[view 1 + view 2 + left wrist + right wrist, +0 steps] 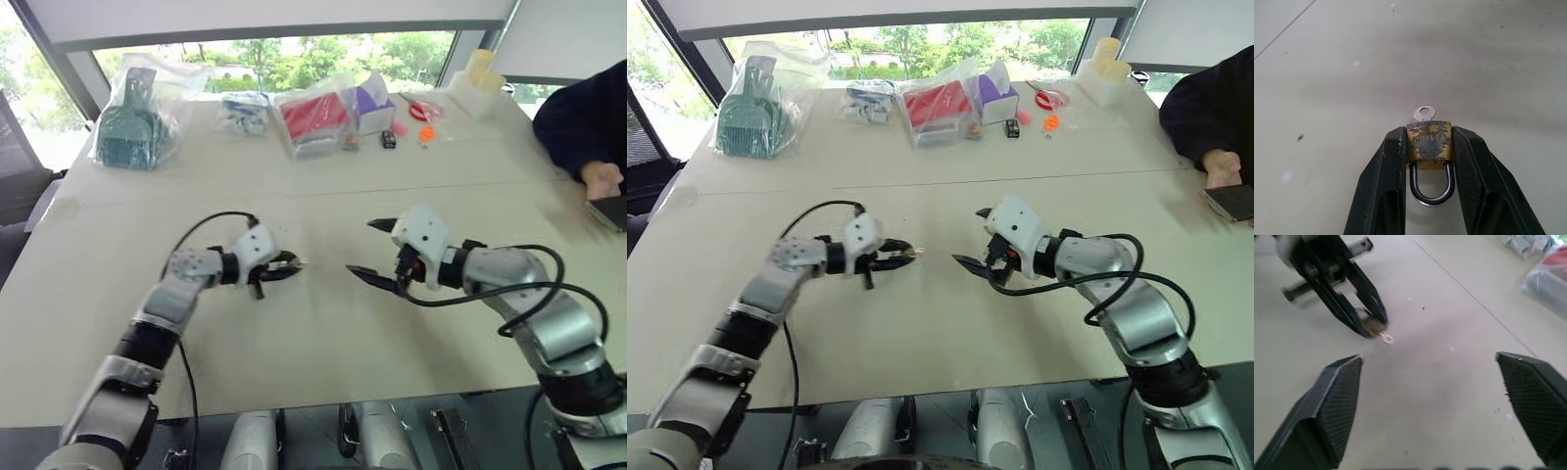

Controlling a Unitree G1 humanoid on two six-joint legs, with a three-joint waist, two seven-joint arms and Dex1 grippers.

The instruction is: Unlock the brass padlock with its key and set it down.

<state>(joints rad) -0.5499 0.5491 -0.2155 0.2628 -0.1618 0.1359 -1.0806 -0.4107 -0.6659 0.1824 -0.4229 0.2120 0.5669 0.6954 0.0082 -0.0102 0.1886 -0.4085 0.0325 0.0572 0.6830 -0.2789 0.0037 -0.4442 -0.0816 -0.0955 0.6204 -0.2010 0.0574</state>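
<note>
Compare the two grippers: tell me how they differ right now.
The left gripper is shut on the padlock, pinching its brass body from both sides, with the key sticking out of it; the right gripper holds nothing. The left's fingers stand narrow; the right's are spread wide. Both hover above the table, pointing toward each other.

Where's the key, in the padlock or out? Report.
In. The key's round head juts from the brass padlock's body, which the left pincer clamps; shackle looks seated.
</note>
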